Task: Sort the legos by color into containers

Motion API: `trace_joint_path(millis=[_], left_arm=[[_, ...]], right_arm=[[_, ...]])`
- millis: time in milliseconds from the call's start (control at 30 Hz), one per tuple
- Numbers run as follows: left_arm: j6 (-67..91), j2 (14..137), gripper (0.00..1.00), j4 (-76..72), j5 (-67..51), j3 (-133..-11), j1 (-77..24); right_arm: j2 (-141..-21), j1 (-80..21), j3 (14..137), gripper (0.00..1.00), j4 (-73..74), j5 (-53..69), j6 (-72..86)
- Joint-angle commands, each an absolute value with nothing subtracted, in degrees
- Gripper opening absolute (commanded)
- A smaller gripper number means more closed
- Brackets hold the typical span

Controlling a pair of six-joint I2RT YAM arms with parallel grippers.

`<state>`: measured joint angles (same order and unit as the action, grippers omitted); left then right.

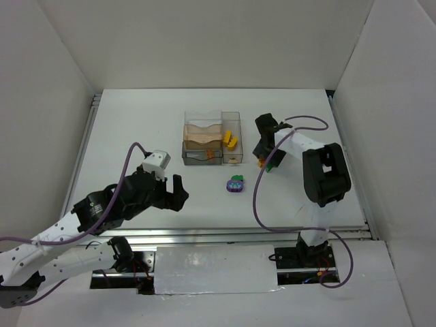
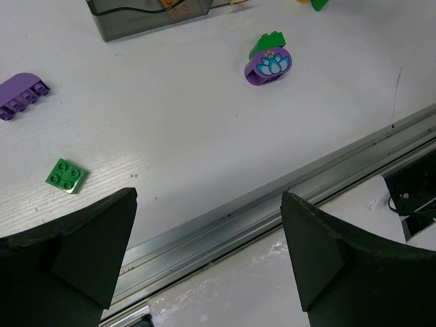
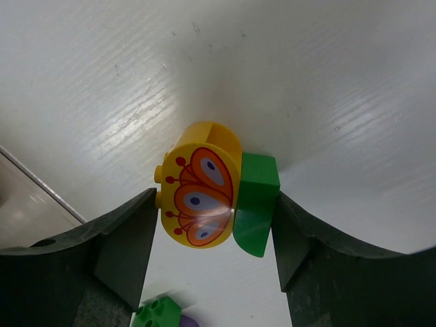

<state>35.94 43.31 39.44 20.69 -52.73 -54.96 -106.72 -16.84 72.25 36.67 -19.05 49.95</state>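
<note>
Honestly, our right hand straddles the yellow butterfly brick and the green brick touching it, can't tell if it's gripping yet, so we centre on both together.

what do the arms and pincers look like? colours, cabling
The left arm and right arm have white links, black joints and a purple cable each. A white-grey box sits on the left wrist. The left pincer and right pincer each have two matte black wedge fingers.
</note>
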Motion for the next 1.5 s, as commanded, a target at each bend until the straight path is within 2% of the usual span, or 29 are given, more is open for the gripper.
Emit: trace_joint_path(millis=[0, 67, 100, 167, 200, 633, 1033, 1167, 1400, 1467], left_arm=[[34.3, 43.0, 0.99, 38.5, 20.5, -53.4, -55.3], [34.3, 43.2, 1.0, 38.8, 20.9, -53.7, -55.3], [34.5, 43.3, 0.99, 39.0, 21.3, -53.8, -55.3], [34.7, 42.8, 1.0, 39.1, 21.6, -53.7, -55.3], [34.7, 42.7, 1.0, 38.9, 21.7, -53.5, -55.3], [37.3, 42.2, 0.99, 35.9, 20.7, -52.9, -55.2], [52.9, 39.4, 0.98, 31.7, 21.5, -57.5, -54.8], [53.4, 43.7, 0.97, 27.3, 16.4, -59.9, -54.7], [51.9, 50.0, 0.95, 22.3, 12.1, -62.5, -54.6], [51.3, 50.7, 0.92, 21.6, 11.0, -62.5, -54.6]], right_arm=[[-109.4, -15.9, 76.6, 0.58, 39.6, -17.3, 45.5], [-109.5, -15.9, 76.7, 0.47, 39.4, -17.1, 44.4], [-109.2, -16.1, 76.2, 0.23, 38.5, -16.6, 43.2], [-108.5, -15.9, 75.3, 0.02, 37.7, -16.1, 42.2], [-108.2, -16.1, 74.9, 0.0, 37.4, -15.8, 41.8], [-90.4, -25.1, 62.1, 0.0, 23.6, -17.7, 30.5], [-49.9, -42.1, 43.7, 0.0, 4.8, -3.2, 16.1], [-47.6, -48.8, 45.4, 0.0, 5.0, -2.5, 14.9], [-51.9, -61.2, 50.6, 0.0, 6.6, -11.9, 12.7], [-52.9, -63.9, 51.1, 0.0, 5.7, -13.6, 12.6]])
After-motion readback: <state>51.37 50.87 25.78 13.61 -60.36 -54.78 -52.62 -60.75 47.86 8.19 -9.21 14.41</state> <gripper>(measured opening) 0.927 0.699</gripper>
